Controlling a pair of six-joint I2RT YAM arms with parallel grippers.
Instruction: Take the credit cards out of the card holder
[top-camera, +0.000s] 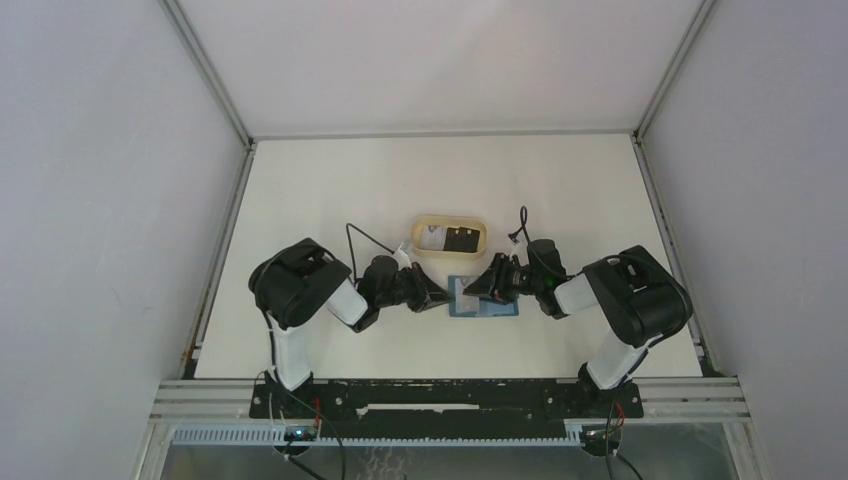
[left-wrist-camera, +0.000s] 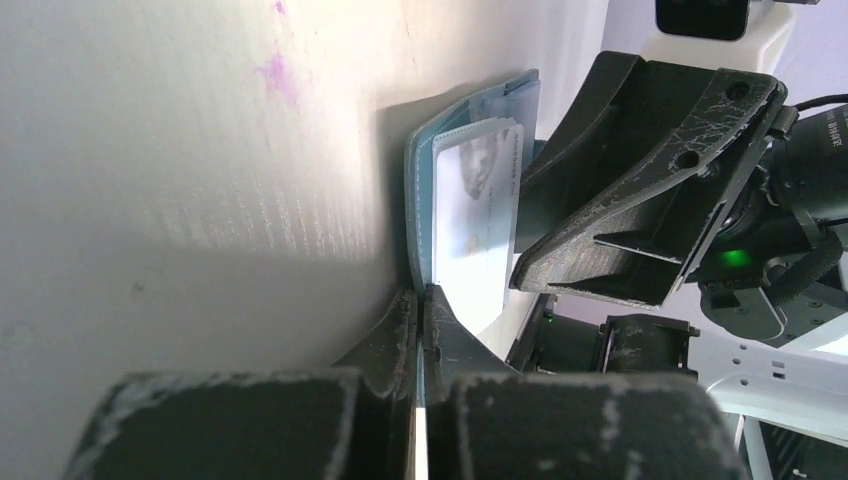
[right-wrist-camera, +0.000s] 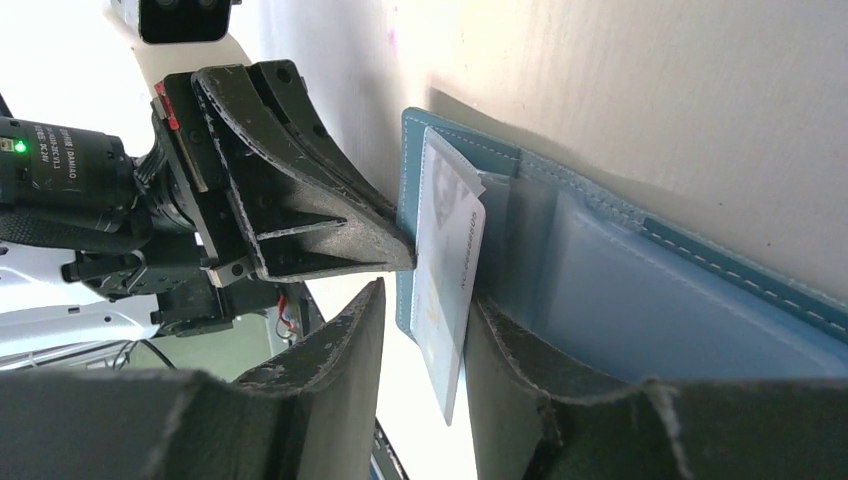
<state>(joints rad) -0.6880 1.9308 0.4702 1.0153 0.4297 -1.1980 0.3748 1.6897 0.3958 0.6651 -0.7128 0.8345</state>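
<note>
Two cards (top-camera: 460, 240), seen from above, lie in the tray (top-camera: 450, 217); the card holder (top-camera: 490, 308) lies open on the bench (top-camera: 330, 190) between both arms. Left wrist: left jaws clenched on its flap. Right wrist: right jaws released astride the white card (right-wrist-camera: 445, 270). We should close squarely, then pull straight.

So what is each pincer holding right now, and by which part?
The left pincer is shut on the card holder at its outer edge. The right pincer straddles the white card sticking out of it, jaws open, not yet gripping.
</note>
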